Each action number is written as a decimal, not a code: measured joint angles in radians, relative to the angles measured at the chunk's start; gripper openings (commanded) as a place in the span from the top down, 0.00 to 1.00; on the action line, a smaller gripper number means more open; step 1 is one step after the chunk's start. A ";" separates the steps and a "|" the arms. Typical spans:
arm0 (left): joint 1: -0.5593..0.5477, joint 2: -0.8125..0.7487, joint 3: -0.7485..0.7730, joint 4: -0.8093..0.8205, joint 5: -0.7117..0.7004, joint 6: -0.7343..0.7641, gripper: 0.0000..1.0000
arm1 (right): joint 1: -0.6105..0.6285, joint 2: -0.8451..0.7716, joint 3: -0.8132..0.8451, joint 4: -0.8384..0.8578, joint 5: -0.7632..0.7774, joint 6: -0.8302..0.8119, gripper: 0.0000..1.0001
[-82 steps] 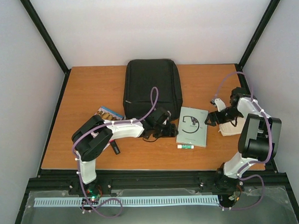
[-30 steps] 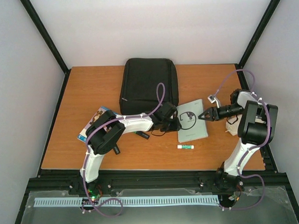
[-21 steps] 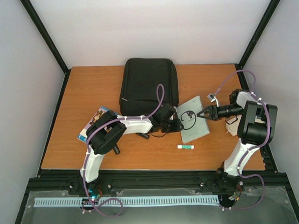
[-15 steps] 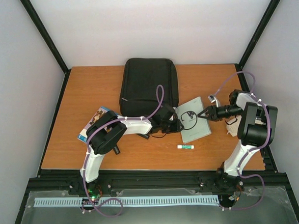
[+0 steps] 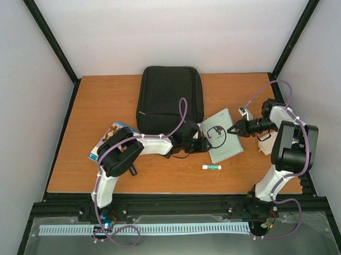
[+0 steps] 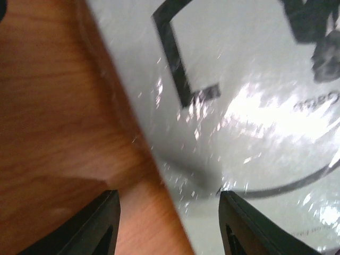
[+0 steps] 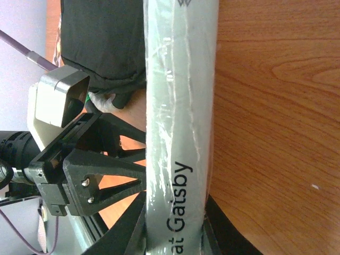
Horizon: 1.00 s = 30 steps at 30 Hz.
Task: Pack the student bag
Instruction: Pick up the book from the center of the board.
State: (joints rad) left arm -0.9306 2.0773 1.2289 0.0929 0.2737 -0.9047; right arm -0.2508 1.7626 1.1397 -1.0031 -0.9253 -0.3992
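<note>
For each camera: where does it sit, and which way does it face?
Top external: above, behind the bases, looking down on table, student bag, left arm, right arm.
Left wrist: close over the book; own fingers below.
Right wrist: along the book's edge toward the left gripper; own fingers grip it.
All share the book.

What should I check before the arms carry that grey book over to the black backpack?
1. Right gripper holding the grey book: ok, its fingers clamp the spine edge in the right wrist view.
2. Left gripper holding it too: not ok, it is open, with its fingers straddling the book's edge.
3. Student bag opened to receive it: cannot tell; from above it lies flat with no gap showing.
4. White tube out of the way: ok, it lies apart on the book's near side.
5. Purple cable free of the bag: cannot tell; it loops across the bag's near end in the top view.
</note>
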 measured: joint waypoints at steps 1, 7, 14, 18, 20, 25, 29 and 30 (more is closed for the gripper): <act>-0.001 -0.010 -0.013 0.003 0.004 0.003 0.41 | 0.000 -0.009 0.000 0.000 0.007 0.001 0.97; -0.002 -0.068 -0.044 -0.032 0.031 0.022 0.26 | -0.008 -0.051 0.085 -0.031 0.057 0.016 0.97; -0.002 -0.252 -0.044 -0.129 0.018 0.079 0.09 | -0.019 -0.174 0.243 -0.054 0.049 0.047 0.97; -0.002 -0.392 -0.044 -0.177 -0.011 0.133 0.00 | -0.020 -0.231 0.277 -0.055 -0.045 0.056 0.97; -0.002 -0.454 -0.044 -0.199 -0.029 0.163 0.00 | -0.019 -0.239 0.277 -0.052 -0.098 0.067 0.97; 0.037 -0.590 -0.074 -0.236 -0.043 0.230 0.00 | -0.018 -0.233 0.273 -0.047 -0.223 0.064 0.97; 0.156 -0.702 -0.174 -0.193 0.025 0.246 0.00 | -0.014 -0.204 0.278 -0.085 -0.341 -0.012 0.97; 0.180 -0.719 -0.197 -0.180 0.039 0.247 0.00 | -0.010 -0.190 0.284 -0.105 -0.370 -0.041 0.97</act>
State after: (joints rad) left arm -0.7509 1.3582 1.0317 -0.0875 0.3130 -0.6575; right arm -0.2607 1.5730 1.4239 -1.1080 -1.2953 -0.4400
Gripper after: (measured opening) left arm 0.998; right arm 0.170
